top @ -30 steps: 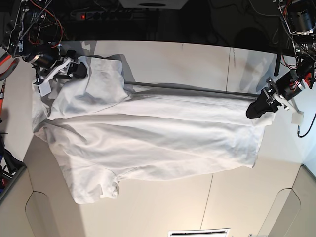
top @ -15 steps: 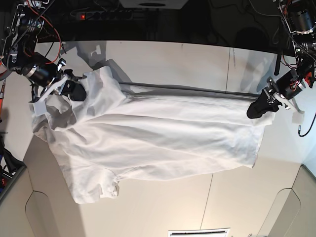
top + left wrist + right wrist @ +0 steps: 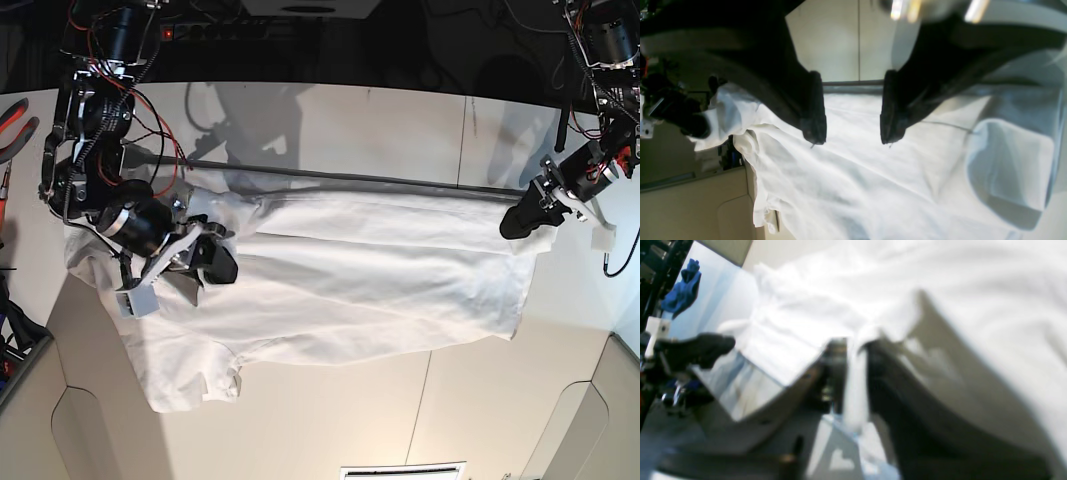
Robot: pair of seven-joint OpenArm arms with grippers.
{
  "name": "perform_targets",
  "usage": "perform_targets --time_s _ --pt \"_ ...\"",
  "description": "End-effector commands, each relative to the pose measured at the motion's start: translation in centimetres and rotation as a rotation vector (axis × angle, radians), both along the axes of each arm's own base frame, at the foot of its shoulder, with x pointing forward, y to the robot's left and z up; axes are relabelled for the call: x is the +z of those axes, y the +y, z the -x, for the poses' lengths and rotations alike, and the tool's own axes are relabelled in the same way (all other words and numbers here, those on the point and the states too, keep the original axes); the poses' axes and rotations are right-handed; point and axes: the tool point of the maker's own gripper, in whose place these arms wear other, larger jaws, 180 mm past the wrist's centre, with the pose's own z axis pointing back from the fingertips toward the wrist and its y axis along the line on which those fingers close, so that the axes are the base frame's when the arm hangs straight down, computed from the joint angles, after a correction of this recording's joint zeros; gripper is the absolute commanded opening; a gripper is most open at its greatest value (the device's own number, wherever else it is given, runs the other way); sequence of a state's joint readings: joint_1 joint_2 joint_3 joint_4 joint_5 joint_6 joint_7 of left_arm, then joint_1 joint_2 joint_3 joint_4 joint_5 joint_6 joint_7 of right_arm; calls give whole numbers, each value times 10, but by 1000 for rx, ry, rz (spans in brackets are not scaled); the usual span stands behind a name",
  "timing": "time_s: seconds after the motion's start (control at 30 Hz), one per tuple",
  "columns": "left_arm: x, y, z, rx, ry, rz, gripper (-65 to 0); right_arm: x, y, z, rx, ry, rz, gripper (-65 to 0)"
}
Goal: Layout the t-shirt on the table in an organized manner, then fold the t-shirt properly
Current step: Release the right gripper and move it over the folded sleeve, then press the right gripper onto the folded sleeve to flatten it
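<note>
T-shirt (image 3: 350, 280) long axis runs left-right; right gripper (image 3: 205, 258) clamps its left sleeve edge, left gripper (image 3: 522, 222) apart over the right hem.

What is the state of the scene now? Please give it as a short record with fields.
cloth: white t-shirt, spread wide across the table, wrinkled, not yet folded
sleeve: one short sleeve lies flat at the near edge
right gripper: over the collar end, a pinch of cloth between its jaws
left gripper: at the hem end, jaws open, nothing between them
edge: dark line runs along the far edge of the t-shirt
</note>
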State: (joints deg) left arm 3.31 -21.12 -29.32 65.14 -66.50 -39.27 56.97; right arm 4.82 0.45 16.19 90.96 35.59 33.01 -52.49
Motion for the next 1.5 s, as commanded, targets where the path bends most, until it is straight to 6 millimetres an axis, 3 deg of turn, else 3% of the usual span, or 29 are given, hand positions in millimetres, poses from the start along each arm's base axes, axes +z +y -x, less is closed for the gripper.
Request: perform_targets --time_s 0.0,0.07,0.43,0.5,0.57,0.6,0.63,0.77,0.9,1.07,1.23,1.37,1.47 --pt "17 9 -10 10 -61 -14 -346 22 3 -16 -13 -86 -19 -479" --pt "17 9 -10 10 -62 -14 -346 28 3 -24 -33 -117 -7 -454" --pt "17 9 -10 11 -62 -14 -346 42 -4 -45 -62 -172 48 -456" --pt "17 9 -10 11 -63 -14 -346 45 -4 -47 -62 -179 48 -480" --pt "17 9 -10 11 -62 -14 -346 48 -6 -49 -66 -186 49 -578" --pt "17 9 -10 11 -62 -14 -346 51 -9 -48 -73 -191 42 -641" --pt "17 9 -10 10 -62 -14 -346 53 -11 -46 -75 -188 33 -650" --pt "17 9 -10 11 -62 -14 -346 71 -30 -34 -98 -190 18 -650" --pt "17 9 -10 11 -62 -14 -346 81 -65 -12 -196 -222 67 -650" --pt "17 9 -11 11 -63 -14 -346 49 -98 27 -296 -111 99 -650" --pt "19 17 -14 36 -79 -46 -347 18 -102 60 -307 -9 113 -650" --pt "12 34 -16 64 -81 -171 -347 9 -102 67 -305 20 110 -650" --pt "10 36 -16 64 -78 -191 -347 0 -98 66 -306 33 89 -650"
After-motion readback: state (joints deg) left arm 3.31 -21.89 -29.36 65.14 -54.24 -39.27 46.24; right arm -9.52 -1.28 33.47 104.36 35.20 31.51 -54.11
